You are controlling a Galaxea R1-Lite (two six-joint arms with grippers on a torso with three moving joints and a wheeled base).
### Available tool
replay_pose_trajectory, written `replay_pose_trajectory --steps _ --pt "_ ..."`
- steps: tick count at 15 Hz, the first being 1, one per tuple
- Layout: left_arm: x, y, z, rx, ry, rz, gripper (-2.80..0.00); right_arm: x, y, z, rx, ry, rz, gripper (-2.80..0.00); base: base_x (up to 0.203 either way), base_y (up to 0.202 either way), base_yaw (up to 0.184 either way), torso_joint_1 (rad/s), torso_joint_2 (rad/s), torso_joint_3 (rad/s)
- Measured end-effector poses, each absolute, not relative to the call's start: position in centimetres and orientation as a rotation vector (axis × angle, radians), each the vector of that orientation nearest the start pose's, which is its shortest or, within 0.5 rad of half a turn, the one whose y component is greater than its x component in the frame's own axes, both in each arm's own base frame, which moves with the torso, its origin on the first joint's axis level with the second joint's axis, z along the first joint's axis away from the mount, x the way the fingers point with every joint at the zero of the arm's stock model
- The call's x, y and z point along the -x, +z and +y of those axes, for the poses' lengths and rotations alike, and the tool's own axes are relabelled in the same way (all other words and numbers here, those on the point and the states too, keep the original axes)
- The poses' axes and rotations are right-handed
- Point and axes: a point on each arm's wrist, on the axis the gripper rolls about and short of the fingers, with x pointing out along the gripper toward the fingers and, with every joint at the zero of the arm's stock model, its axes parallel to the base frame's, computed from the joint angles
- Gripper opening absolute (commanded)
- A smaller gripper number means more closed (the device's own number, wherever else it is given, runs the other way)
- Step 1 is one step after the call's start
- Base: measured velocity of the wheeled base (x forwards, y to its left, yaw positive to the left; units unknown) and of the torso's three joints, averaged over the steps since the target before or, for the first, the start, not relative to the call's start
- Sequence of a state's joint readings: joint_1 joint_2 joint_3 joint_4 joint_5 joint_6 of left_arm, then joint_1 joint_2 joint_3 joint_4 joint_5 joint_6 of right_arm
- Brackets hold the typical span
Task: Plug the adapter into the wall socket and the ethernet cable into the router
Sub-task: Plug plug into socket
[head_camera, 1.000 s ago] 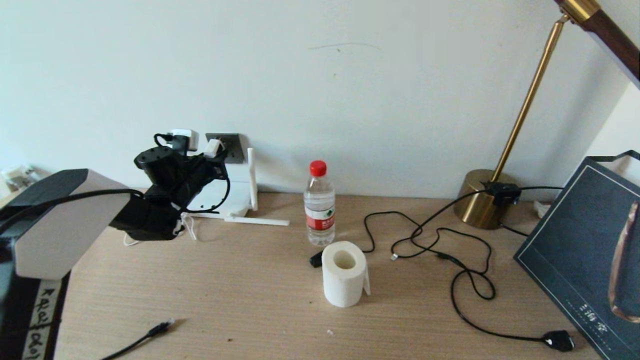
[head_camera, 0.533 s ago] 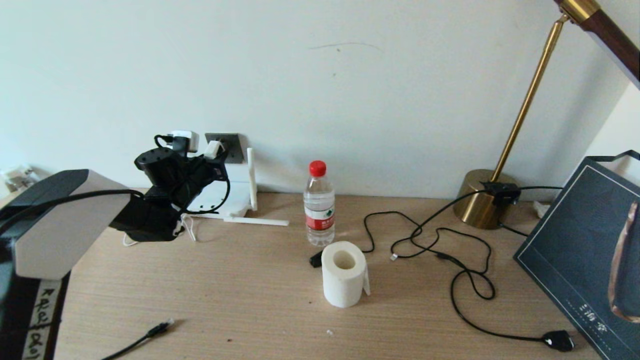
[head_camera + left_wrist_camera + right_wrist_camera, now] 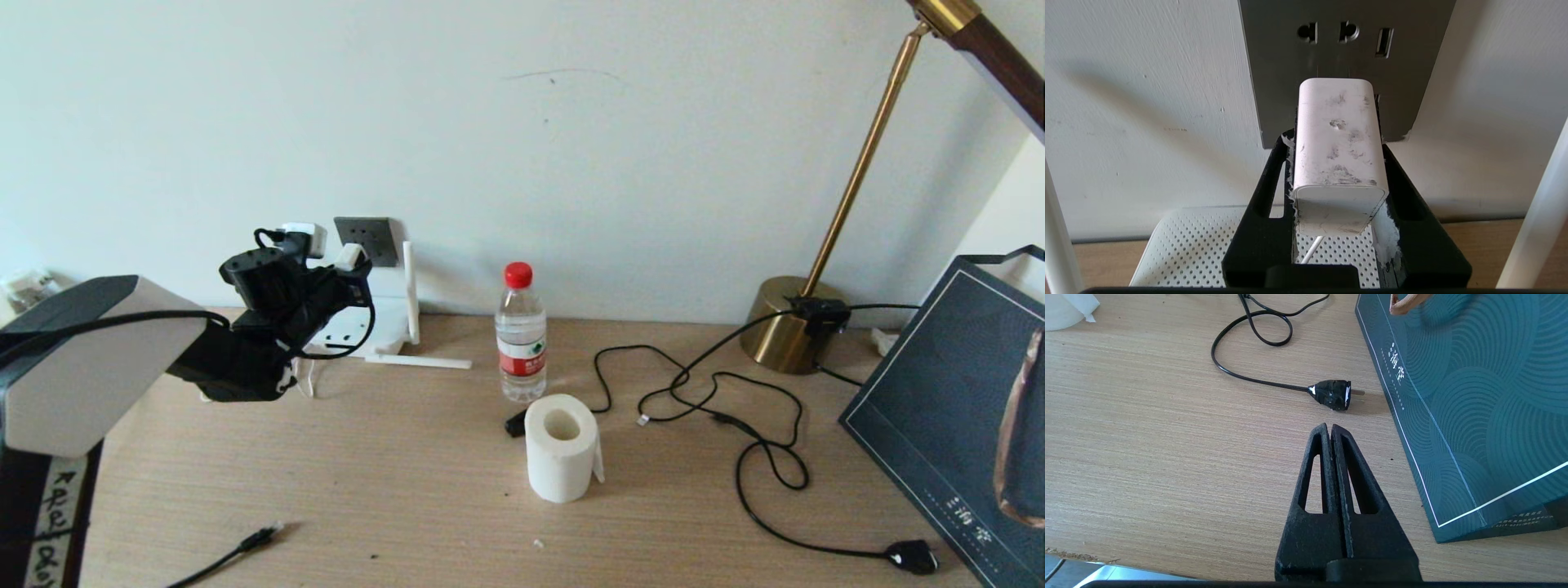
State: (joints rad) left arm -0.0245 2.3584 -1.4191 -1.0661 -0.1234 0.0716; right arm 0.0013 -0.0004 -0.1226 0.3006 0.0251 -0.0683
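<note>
Left of the wall socket [image 3: 366, 241], low at the desk's near edge, the ethernet cable [image 3: 260, 536] lies loose, its plug free and well apart from the router; nearer the socket, the left gripper [image 3: 349, 263] holds the adapter [image 3: 349, 256] pinched between its jaws, which stand part-way apart, closed only to the width of the white body; the thin cord trails back beneath the grip. Seen from the wrist, the adapter [image 3: 1338, 147] faces the grey plate of the wall socket [image 3: 1345, 45] head-on, its front end close to the plate and below the upper row of holes; whether the prongs have entered cannot be told. Directly under the socket sits the router [image 3: 371, 325], its perforated top visible below the jaws, one antenna upright just right of the socket. To do this step well, I judge, the body should stay square to the plate, prongs matched to the lower holes, and the push run straight in without tilt; the cord should stay slack. Far right of the socket, the right gripper [image 3: 1330, 435] is parked above the desk with jaws pressed together, empty.
</note>
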Motion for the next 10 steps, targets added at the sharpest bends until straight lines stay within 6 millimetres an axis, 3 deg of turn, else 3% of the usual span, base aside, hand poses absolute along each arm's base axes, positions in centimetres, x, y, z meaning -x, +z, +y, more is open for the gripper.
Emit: replay_pose_trajectory --steps 10 --pt "-47.79 13.72 -1.46 -0.076 -0.15 -0.085 -2.8 3.5 7.81 0.05 0.066 0.032 0.177 -2.8 0.0 0.0 0.0 0.0 0.0 0.0"
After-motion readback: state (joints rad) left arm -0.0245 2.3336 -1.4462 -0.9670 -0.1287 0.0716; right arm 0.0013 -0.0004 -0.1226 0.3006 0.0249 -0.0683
